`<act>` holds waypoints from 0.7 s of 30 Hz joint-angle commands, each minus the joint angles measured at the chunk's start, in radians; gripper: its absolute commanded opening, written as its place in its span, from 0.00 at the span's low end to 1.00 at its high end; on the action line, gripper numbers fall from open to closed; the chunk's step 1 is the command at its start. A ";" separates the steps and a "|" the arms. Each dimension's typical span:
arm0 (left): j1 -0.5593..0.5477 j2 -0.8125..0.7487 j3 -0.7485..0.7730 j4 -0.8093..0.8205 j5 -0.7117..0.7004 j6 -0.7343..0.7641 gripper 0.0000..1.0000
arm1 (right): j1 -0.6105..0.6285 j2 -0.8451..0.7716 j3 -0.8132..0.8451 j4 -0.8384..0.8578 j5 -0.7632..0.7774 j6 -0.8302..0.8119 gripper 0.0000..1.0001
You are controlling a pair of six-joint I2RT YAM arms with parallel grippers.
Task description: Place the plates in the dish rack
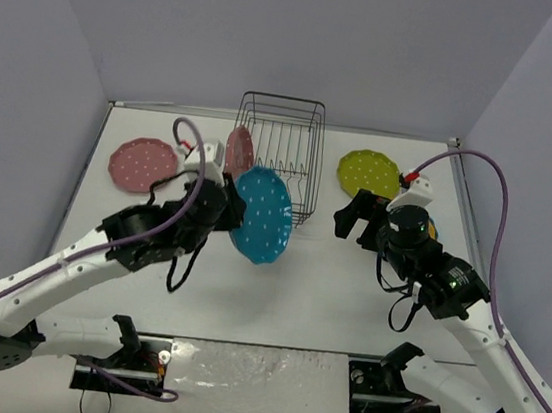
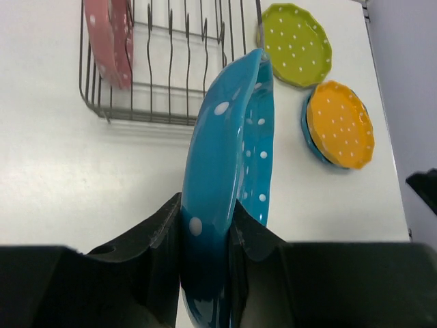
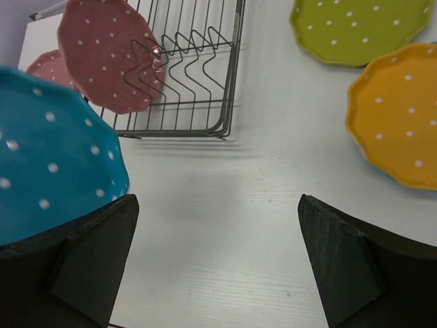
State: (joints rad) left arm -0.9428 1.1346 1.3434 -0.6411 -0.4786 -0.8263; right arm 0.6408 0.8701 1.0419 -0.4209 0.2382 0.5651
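Now | left hand (image 2: 207,236) pinching blue plate (image 2: 232,150) (on edge) | right hand (image 3: 217,212) spread wide

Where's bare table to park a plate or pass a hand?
Free: the table's middle, in front of the dish rack; rack slots right of the standing pink plate. Crowded: lime plate and orange plate right of the rack; left gripper holds the blue plate by its left rim.

The blue plate (image 2: 229,143) in front of the dish rack (image 1: 285,132) is smooth and glossy, like glazed ceramic. The rack is thin dark metal wire. The table (image 1: 326,293) beneath it is smooth matt white. The fingers (image 2: 153,246) of the left gripper (image 2: 205,205) look like matt black plastic.
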 commanded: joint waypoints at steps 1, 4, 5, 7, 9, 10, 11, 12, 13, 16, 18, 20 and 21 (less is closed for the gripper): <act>0.139 0.172 0.251 0.121 -0.012 0.352 0.00 | -0.017 0.007 0.060 -0.002 0.063 -0.112 1.00; 0.199 0.298 0.415 0.137 -0.010 0.494 0.00 | -0.022 0.004 0.059 -0.001 0.075 -0.133 1.00; 0.218 0.335 0.458 0.155 -0.007 0.536 0.00 | -0.023 0.003 0.056 -0.002 0.079 -0.139 1.00; 0.251 0.417 0.538 0.174 -0.001 0.600 0.00 | -0.026 0.005 0.051 -0.001 0.069 -0.150 1.00; 0.277 0.481 0.643 0.166 -0.003 0.658 0.00 | -0.029 0.007 0.049 -0.002 0.058 -0.166 1.00; 0.279 0.513 0.680 0.166 -0.008 0.687 0.00 | -0.029 0.006 0.044 -0.001 0.059 -0.167 1.00; 0.284 0.555 0.721 0.171 -0.025 0.722 0.00 | -0.031 0.006 0.036 0.000 0.068 -0.170 1.00; 0.291 0.597 0.755 0.174 -0.038 0.753 0.00 | -0.033 0.007 0.030 0.001 0.072 -0.171 1.00; 0.299 0.637 0.779 0.173 -0.046 0.776 0.00 | -0.037 0.010 0.027 0.001 0.070 -0.169 1.00; 0.320 0.722 0.898 0.129 -0.057 0.793 0.00 | -0.043 0.012 0.023 0.001 0.048 -0.175 1.00; 0.337 0.766 0.918 0.129 -0.061 0.793 0.00 | -0.046 0.011 0.009 0.004 0.055 -0.173 1.00; 0.351 0.805 0.947 0.122 -0.052 0.777 0.00 | -0.054 0.018 0.004 0.004 0.048 -0.173 1.00; 0.353 0.823 0.963 0.111 -0.054 0.775 0.00 | -0.057 0.019 0.005 0.003 0.037 -0.176 1.00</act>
State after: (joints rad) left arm -0.6205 1.9774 2.1754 -0.6232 -0.4764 -0.0990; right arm 0.5999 0.8722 1.0535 -0.4538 0.2752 0.4129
